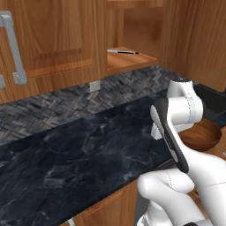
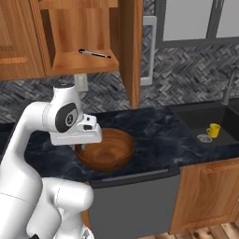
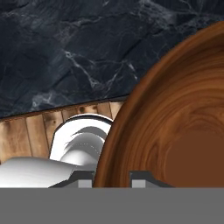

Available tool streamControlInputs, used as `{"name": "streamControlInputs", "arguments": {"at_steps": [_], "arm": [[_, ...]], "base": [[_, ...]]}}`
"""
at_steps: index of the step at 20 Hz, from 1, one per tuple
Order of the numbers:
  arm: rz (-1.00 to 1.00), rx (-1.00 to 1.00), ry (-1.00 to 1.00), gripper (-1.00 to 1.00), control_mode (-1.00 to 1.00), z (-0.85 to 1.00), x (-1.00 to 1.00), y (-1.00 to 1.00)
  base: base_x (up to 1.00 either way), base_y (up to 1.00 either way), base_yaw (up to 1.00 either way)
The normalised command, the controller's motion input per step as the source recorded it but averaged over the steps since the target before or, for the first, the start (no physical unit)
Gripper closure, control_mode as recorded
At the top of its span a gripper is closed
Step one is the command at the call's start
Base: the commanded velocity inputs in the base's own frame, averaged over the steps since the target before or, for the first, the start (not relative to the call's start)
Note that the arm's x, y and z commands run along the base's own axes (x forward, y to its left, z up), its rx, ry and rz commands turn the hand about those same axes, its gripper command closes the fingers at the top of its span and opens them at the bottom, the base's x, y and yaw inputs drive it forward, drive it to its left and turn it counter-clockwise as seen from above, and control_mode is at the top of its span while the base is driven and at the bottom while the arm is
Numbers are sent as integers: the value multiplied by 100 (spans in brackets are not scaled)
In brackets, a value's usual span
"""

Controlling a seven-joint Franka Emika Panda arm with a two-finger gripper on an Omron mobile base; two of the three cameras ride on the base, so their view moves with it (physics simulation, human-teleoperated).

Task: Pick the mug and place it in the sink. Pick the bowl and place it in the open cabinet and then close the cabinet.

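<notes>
Wooden bowl [image 3: 175, 131] rim between the tool [image 3: 112, 177] fingertips.

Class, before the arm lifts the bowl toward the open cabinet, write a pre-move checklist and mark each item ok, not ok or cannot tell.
1. Mug in the sink: ok.
2. Pincer astride the bowl rim: ok.
3. Grip firm enough to lift: cannot tell.
4. Cabinet door open: ok.
5. Shelf free for the bowl: not ok, a pen lies there.
</notes>
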Motion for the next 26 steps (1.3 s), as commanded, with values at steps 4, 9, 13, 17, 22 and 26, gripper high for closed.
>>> {"name": "streamControlInputs", "arguments": {"at_steps": [4,9,13,17,22,26], "arm": [[0,0,0,100,100,0,0,0],[0,0,0,100,100,0,0,0],[0,0,0,100,100,0,0,0],[0,0,0,100,100,0,0,0],[1,0,0,100,-100,0,0,2],[18,-2,0,100,-100,7,2,0]], "base": [[99,11,12],[80,13,8],[5,0,0],[0,0,0],[0,0,0],[0,0,0]]}}
